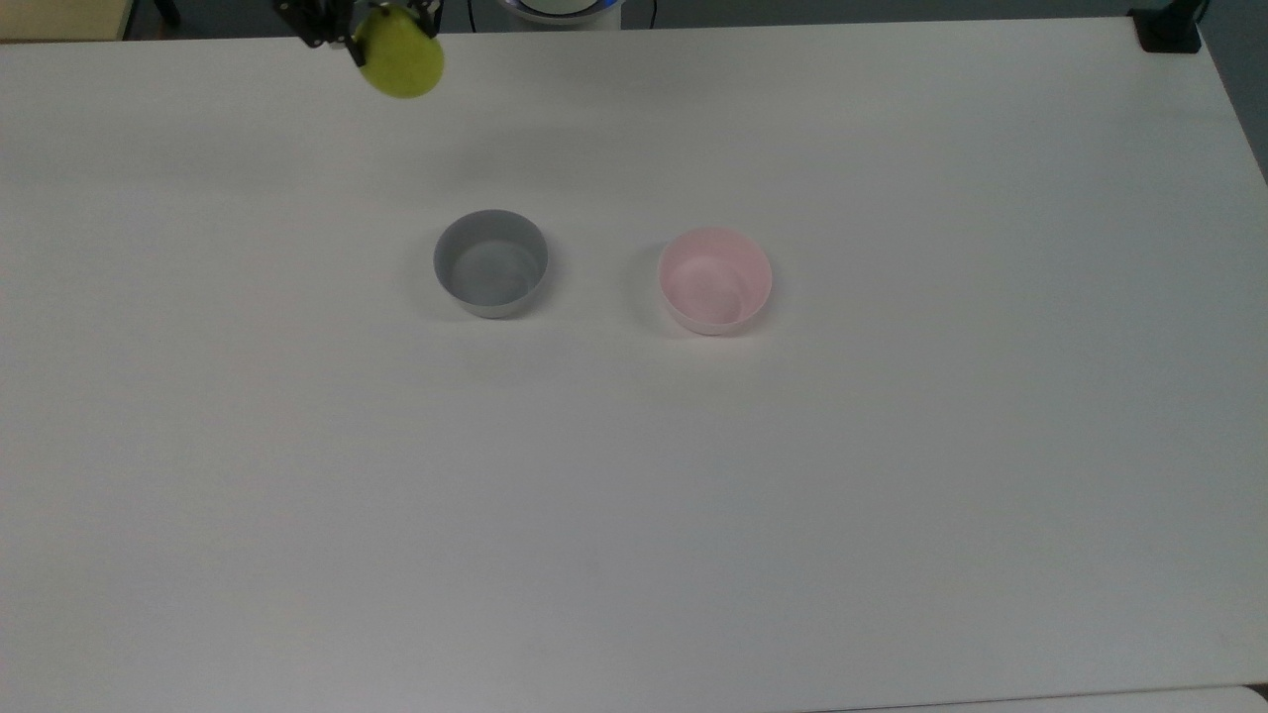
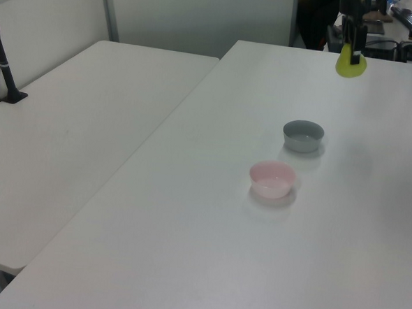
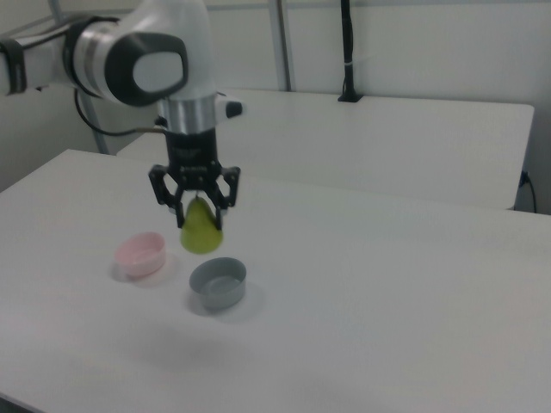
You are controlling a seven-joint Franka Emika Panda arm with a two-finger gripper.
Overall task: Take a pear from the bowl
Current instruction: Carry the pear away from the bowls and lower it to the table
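My gripper (image 3: 199, 213) is shut on the narrow top of the yellow-green pear (image 3: 201, 232) and holds it in the air, well above the table. In the top view the pear (image 1: 399, 61) hangs at the far edge, left of both bowls, under the gripper (image 1: 374, 24). The left view has the pear (image 2: 351, 64) beyond the grey bowl. The pale pink bowl (image 1: 714, 279) stands empty on the table, also seen as the bowl (image 2: 273, 179) and the bowl (image 3: 141, 255).
An empty grey bowl (image 1: 491, 262) stands at the top view's left of the pink one, about a bowl's width away. A second white table (image 2: 74, 132) adjoins on the left view's left. A black clamp (image 1: 1167, 30) sits at the far right corner.
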